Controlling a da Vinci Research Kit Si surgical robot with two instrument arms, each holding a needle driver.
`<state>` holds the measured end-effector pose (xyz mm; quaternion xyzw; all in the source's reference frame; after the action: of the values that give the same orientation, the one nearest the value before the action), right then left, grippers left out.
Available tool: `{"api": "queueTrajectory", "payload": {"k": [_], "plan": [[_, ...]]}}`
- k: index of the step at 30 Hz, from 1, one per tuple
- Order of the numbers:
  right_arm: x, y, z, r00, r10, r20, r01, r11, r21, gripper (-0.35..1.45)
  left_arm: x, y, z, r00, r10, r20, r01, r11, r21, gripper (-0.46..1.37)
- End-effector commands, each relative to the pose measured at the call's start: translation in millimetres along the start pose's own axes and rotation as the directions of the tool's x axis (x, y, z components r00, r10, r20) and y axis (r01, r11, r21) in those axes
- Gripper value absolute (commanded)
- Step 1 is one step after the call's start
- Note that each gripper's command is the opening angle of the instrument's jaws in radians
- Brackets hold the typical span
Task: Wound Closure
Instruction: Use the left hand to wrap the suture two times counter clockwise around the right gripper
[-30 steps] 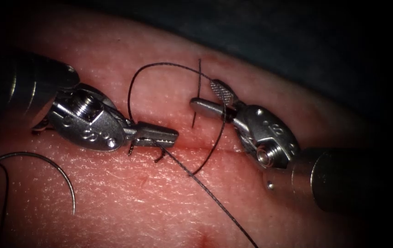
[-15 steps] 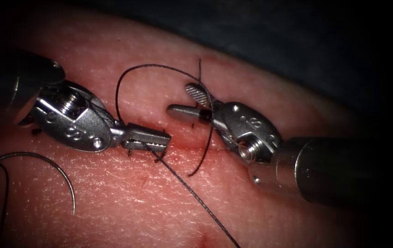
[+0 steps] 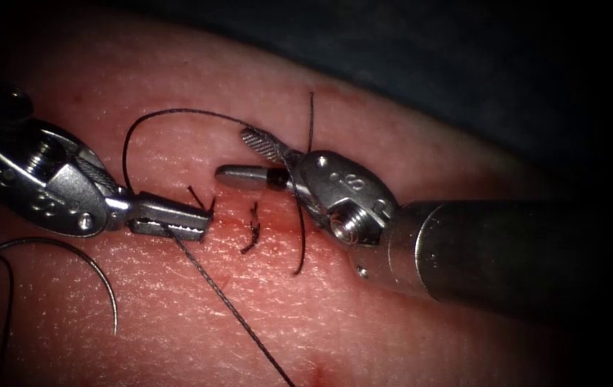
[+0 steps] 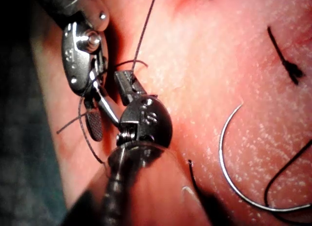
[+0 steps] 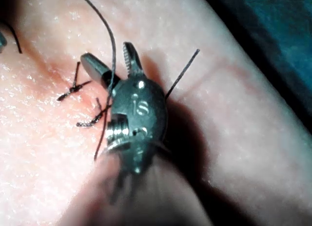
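Left tool [image 3: 177,221]: jaws closing on the thread [image 3: 228,304]. Right tool [image 3: 245,154]: jaws gaping wide, holding nothing (thread looping around them). Needle [image 3: 84,261]: lying free on the tissue [image 3: 407,337], far left, not piercing it.

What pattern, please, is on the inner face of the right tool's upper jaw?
Fine cross-hatched ridges, clearest in the endoscope view on the right tool.

The tissue [image 3: 364,315] is lit brightly at the endoscope view's centre and darkened toward the edges; glare is thrown off the right tool [image 3: 233,153].
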<state>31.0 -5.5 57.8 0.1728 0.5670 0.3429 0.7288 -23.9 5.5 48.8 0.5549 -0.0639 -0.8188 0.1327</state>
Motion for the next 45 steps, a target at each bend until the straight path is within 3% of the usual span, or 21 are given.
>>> {"api": "queueTrajectory", "payload": {"k": [1,5,6,8,14,18,24,29,35,45], "plan": [[0.0,0.2,-0.2,1.000,-0.004,0.001,0.004,1.000,0.021,0.50,0.1,-0.1,-0.3,1.000,-0.005,0.000,0.005,1.000,-0.002,-0.35],[0.1,0.6,-0.1,1.000,-0.014,0.005,0.013,0.996,0.092,0.38,0.4,-0.7,-1.0,1.000,-0.004,-0.011,0.004,1.000,0.005,-0.35],[0.1,0.7,-0.1,1.000,-0.019,0.007,0.018,0.992,0.124,0.23,0.4,-0.9,-1.2,1.000,-0.006,-0.012,0.006,1.000,0.004,-0.35],[0.1,1.1,0.0,0.999,-0.040,0.007,0.038,0.979,0.199,-0.35,0.6,-1.2,-1.3,1.000,-0.008,-0.014,0.008,1.000,0.003,-0.35],[0.1,1.6,0.3,0.996,-0.085,0.004,0.076,0.912,0.404,-0.35,0.4,-2.0,-1.2,0.995,-0.065,-0.080,0.063,0.998,-0.029,-0.35],[0.1,1.2,0.3,0.994,-0.106,-0.011,0.100,0.894,0.437,-0.35,-0.3,-2.3,-1.2,0.986,-0.101,-0.134,0.093,0.994,-0.064,-0.35],[0.3,0.5,0.3,0.992,-0.102,-0.069,0.122,0.886,0.448,-0.35,-2.1,-2.1,-0.7,0.967,-0.137,-0.215,0.112,0.986,-0.125,-0.35],[2.0,-0.4,0.2,0.986,-0.103,-0.130,0.151,0.884,0.442,-0.35,-3.7,-0.7,1.3,0.951,-0.153,-0.267,0.108,0.979,-0.174,-0.35],[4.2,-0.9,-0.2,0.978,-0.109,-0.179,0.177,0.888,0.423,-0.35,-4.1,0.2,3.3,0.946,-0.154,-0.286,0.102,0.977,-0.189,-0.35],[5.5,-1.7,-0.6,0.969,-0.084,-0.233,0.178,0.891,0.417,-0.35,-5.0,0.5,5.2,0.947,-0.158,-0.281,0.107,0.976,-0.188,-0.35]]}}
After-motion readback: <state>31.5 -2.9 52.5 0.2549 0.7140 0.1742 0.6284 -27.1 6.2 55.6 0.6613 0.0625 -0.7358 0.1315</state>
